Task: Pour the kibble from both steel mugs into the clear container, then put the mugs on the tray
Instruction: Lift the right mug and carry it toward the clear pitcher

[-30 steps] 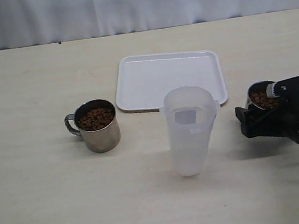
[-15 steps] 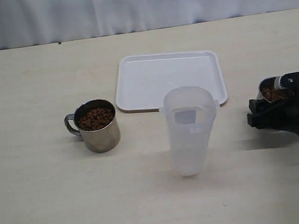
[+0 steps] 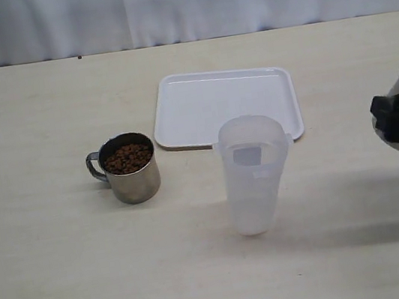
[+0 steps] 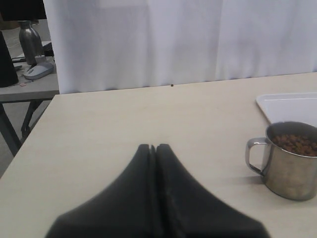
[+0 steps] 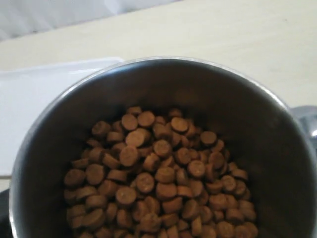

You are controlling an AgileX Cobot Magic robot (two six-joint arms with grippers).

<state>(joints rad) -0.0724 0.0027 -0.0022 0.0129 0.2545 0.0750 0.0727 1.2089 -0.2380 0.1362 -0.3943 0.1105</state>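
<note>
table: pale, bare-topped | tray: flat on it, left of the right claw and farther back | clear container: upright, left of the claw, just before the tray's near edge | mug: upright, kibble inside, farthest left of the claw

One steel mug sits upright on the table, well left of the clear container. Its loop handle points left and it's loaded with reddish-brown kibble. The container is a tall frosted cylinder, upright, just in front of the white tray, which lies flat. The other steel mug is at far right, up off the table in the right gripper, with a heap of pellets inside.
</note>
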